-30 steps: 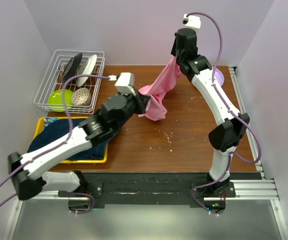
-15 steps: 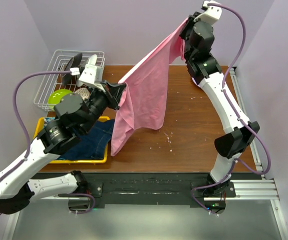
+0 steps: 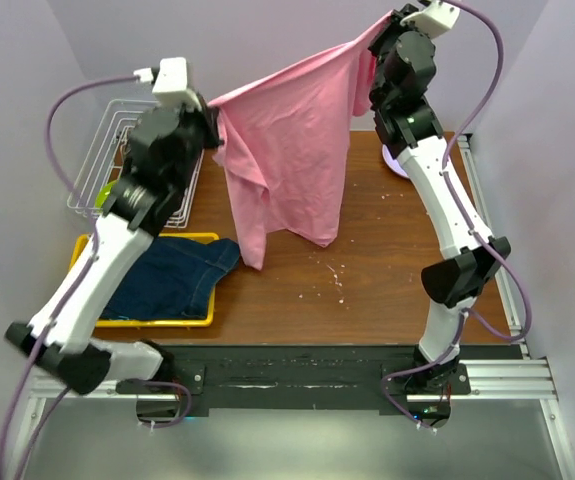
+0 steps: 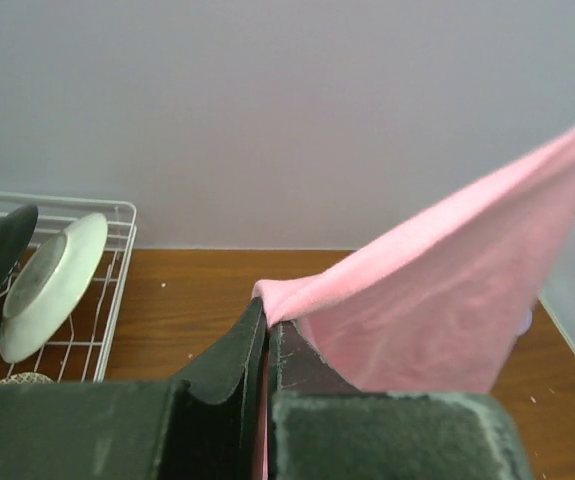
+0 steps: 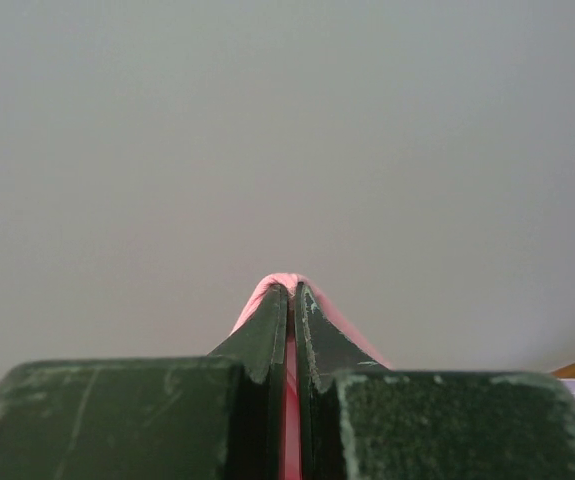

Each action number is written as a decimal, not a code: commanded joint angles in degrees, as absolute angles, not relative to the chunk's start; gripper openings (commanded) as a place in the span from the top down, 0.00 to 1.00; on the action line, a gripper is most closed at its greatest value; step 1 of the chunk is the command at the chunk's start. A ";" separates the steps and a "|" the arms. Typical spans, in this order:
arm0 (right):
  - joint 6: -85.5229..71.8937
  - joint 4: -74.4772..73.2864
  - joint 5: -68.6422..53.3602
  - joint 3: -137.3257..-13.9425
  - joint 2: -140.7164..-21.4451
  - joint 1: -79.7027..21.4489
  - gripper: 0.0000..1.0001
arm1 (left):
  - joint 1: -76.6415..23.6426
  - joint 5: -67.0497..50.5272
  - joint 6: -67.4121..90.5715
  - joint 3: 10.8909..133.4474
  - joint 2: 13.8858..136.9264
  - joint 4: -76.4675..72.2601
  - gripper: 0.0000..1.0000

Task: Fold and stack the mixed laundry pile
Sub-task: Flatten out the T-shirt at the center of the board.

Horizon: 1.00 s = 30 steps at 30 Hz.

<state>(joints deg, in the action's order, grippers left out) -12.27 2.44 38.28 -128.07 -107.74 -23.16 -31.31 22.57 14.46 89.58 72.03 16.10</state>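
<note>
pink T-shirt (image 3: 292, 150) spread aloft | left fingers (image 4: 229, 362) pinch its edge | right fingers (image 5: 263, 335) likewise

Left arm (image 3: 97, 270): it rises from its base at the near left and reaches far forward and upward, with the elbow bent out to the left, with the wrist held high. Left gripper (image 3: 214, 122): it points forward, toward the back wall. Its jaws are pressed together on a corner of the shirt (image 3: 287, 150), with the fingertips nearly touching in the wrist view.

Right arm (image 3: 447, 200): the elbow is bent at the near right, and the forearm stretches up and away. Right gripper (image 3: 375, 40): it is raised high and points forward. Its jaws are closed on a thin pink fold of the shirt.
</note>
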 commanded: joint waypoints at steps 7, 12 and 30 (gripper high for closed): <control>-10.46 5.54 41.05 -140.26 -113.56 -15.74 1.00 | -21.36 10.65 17.05 126.05 99.65 9.30 1.00; -11.33 4.13 40.52 -138.27 -107.77 -15.38 1.00 | -21.01 10.19 14.86 135.10 101.89 12.22 1.00; -47.01 -22.05 15.76 -49.08 -50.74 -15.73 1.00 | -20.83 15.91 32.07 59.98 70.84 15.20 1.00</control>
<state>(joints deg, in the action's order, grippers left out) -36.12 -10.90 25.04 -64.01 -54.76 -16.60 -22.26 9.82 25.32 70.28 72.51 11.66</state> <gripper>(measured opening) 0.016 0.029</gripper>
